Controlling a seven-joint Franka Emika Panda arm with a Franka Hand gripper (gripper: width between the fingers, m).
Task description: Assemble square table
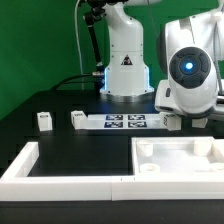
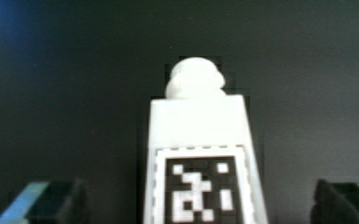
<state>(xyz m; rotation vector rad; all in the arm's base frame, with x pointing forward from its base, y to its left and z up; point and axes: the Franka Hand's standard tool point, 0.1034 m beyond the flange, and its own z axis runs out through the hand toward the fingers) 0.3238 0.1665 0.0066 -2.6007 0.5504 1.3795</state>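
The white square panel [image 1: 186,160] with its raised rim lies flat at the front of the exterior view's right. My gripper [image 1: 174,116] hangs low over the black table just behind it. In the wrist view the gripper [image 2: 194,206] is open. Its dark fingertips [image 2: 41,202] stand far apart at either side of a white block leg [image 2: 197,130]. The leg lies lengthwise between them with a printed tag and a rounded peg at its far end. Neither fingertip touches it. Two more legs [image 1: 43,121] [image 1: 77,119] lie on the exterior view's left.
The marker board [image 1: 125,122] lies in front of the robot base [image 1: 125,70]. The long white L-shaped border wall [image 1: 55,175] runs along the front and the exterior view's left. A green backdrop stands behind.
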